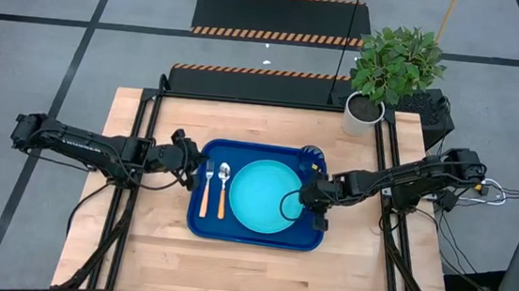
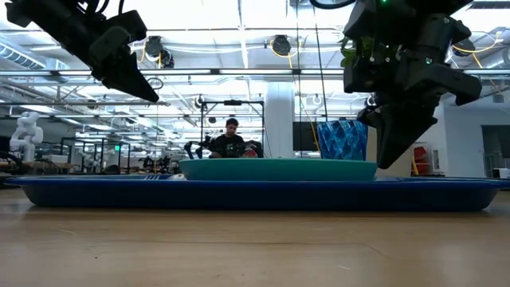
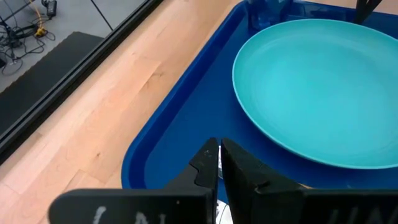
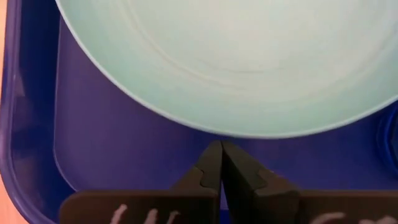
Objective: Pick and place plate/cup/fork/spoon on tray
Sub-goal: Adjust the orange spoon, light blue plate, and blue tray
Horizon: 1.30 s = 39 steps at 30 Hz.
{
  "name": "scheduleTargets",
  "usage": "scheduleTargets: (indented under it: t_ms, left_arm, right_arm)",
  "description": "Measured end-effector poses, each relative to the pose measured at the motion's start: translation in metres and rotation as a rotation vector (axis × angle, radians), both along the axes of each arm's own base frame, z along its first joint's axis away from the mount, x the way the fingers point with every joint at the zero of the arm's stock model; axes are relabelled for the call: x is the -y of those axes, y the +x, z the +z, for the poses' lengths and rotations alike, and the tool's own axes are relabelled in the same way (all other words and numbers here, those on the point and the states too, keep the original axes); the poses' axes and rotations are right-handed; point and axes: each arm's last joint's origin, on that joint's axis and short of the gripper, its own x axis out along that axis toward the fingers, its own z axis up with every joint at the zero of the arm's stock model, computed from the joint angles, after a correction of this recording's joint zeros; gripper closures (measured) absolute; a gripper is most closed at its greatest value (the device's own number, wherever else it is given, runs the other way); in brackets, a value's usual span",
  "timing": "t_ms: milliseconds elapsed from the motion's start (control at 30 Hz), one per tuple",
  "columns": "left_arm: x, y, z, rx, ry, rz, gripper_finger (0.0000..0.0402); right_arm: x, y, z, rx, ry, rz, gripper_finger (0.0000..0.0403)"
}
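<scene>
Wooden table (image 1: 258,268) edge lies nearest, bearing the blue tray (image 1: 253,237). From left: the left gripper (image 1: 185,169), jaws together, hangs over the tray's left rim; the fork (image 1: 206,190) and spoon (image 1: 223,189) lie side by side; the turquoise plate (image 1: 264,196) fills the middle; the cup (image 1: 311,154) sits at the far right corner; the right gripper (image 1: 315,196), jaws together, hovers at the plate's right edge.

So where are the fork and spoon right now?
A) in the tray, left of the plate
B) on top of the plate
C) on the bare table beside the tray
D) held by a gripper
A: the high view shows the fork and spoon lying side by side in the tray, left of the plate.
</scene>
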Motion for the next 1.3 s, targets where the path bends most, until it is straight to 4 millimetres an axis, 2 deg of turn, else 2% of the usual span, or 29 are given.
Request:
scheduleTargets:
  t_ms: [433, 667, 867, 967, 1133, 1300]
  left_arm:
    - [0.0, 0.001, 0.001, 0.01, 0.001, -0.001, 0.0378]
    - [0.0, -0.001, -0.002, -0.015, -0.015, 0.012, 0.0378]
    - [0.0, -0.001, -0.001, -0.001, -0.017, 0.013, 0.0378]
    - [0.0, -0.001, -0.001, 0.002, -0.028, 0.014, 0.0378]
    - [0.004, 0.0, -0.001, 0.004, -0.043, -0.01, 0.0378]
    - [0.006, -0.001, -0.001, 0.004, -0.041, -0.018, 0.0378]
  right_arm:
    - [0.0, 0.002, 0.001, 0.018, 0.003, 0.0, 0.0403]
    - [0.002, -0.022, 0.007, -0.137, 0.014, -0.075, 0.0403]
    - [0.002, -0.027, 0.02, -0.079, 0.034, -0.101, 0.0403]
    - [0.001, -0.028, 0.016, -0.092, 0.055, -0.106, 0.0403]
    - [-0.007, -0.036, 0.001, -0.143, 0.22, -0.074, 0.0403]
    - [-0.017, -0.047, 0.005, -0.185, 0.196, -0.087, 0.0403]
